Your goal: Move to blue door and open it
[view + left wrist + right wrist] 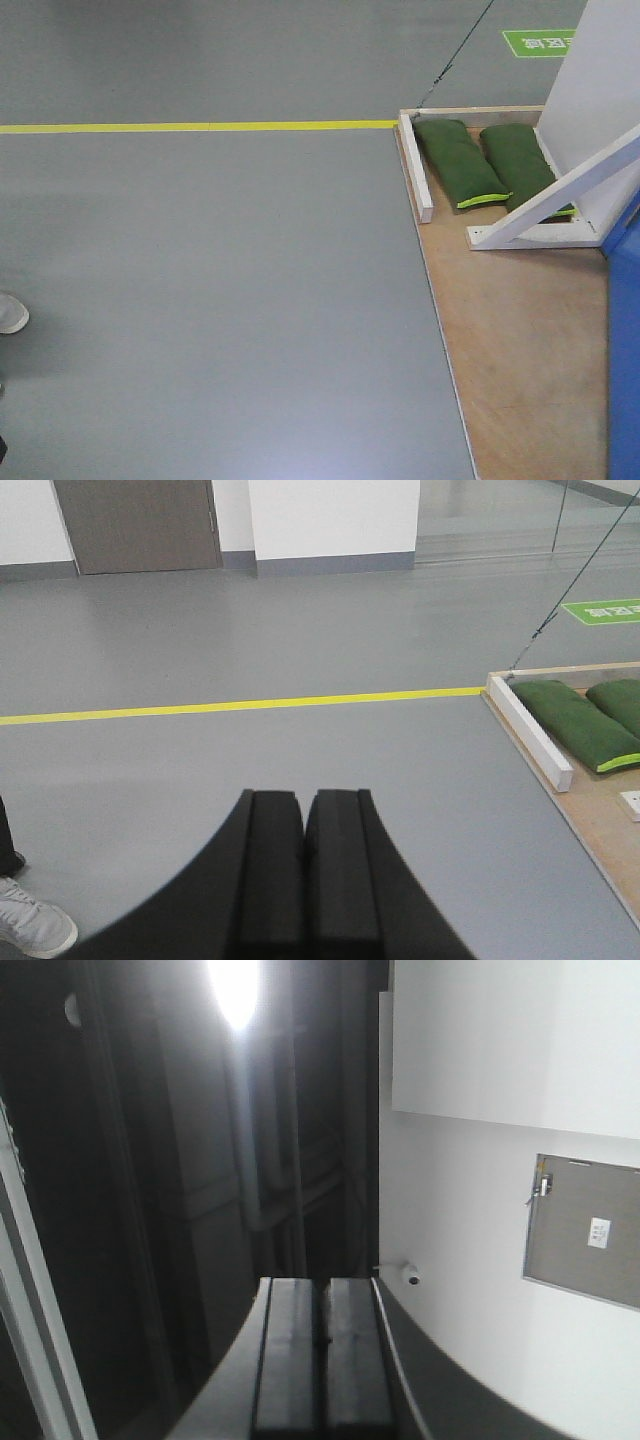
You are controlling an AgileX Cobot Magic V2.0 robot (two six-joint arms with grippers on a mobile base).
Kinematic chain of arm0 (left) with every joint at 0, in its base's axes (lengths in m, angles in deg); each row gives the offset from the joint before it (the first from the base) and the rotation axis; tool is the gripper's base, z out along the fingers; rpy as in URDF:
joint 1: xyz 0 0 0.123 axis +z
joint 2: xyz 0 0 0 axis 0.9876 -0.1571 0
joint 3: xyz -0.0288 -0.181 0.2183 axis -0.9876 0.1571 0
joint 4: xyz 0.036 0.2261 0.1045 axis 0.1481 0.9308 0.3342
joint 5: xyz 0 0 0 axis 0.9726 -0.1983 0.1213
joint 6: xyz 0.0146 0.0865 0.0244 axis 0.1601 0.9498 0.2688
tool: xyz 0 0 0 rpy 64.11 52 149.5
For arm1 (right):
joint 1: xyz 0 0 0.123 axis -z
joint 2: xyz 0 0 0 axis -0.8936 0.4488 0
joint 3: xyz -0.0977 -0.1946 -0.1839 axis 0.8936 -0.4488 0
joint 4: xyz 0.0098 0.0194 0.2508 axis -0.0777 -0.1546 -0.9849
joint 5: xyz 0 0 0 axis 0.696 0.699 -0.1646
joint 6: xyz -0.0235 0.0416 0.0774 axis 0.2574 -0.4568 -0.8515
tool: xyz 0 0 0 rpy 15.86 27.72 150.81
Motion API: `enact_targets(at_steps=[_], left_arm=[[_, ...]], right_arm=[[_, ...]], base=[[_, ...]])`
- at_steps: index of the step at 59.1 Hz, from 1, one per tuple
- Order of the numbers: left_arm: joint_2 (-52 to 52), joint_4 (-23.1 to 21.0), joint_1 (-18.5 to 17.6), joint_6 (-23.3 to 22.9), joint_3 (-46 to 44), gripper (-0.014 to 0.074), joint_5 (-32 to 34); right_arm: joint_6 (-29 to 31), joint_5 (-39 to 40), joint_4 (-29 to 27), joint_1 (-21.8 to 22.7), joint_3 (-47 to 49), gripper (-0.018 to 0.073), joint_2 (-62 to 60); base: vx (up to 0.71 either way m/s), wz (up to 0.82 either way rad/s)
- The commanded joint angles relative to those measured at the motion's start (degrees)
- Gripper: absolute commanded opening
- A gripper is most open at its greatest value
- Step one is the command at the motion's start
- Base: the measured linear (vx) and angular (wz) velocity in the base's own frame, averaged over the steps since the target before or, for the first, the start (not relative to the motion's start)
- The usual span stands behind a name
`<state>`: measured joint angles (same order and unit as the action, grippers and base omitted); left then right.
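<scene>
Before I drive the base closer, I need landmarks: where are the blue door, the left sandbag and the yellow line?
blue door (626,360): front view, panel face at right edge
left sandbag (458,162): front view, middle of its top
yellow line (200,127): front view, mid-stripe

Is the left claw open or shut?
Shut. On the left gripper, the two black pads touch all along their length in the wrist view, with nothing between them.

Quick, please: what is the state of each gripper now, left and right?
Left gripper: closed, the black jaws pressed together, holding nothing.
Right gripper: closed, holding nothing.
</scene>
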<state>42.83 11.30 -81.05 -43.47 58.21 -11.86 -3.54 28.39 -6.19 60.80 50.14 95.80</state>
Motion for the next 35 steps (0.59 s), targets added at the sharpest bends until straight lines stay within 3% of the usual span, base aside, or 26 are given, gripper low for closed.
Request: enact_targets(at_steps=[1,35], left_arm=[[0.7,-0.1,-0.4,-0.4,-1.5,0.0073,4.8],[0.7,-0.1,-0.4,-0.4,-1.5,0.0073,4.8]], right_arm=[[0.4,1.1,-1.4,0.2,1.5,0.0012,0.3],[0.4,1.2,-1.4,0.2,1.5,0.0012,0.2]], base=[[0.00,0.00],[0.00,0.00]])
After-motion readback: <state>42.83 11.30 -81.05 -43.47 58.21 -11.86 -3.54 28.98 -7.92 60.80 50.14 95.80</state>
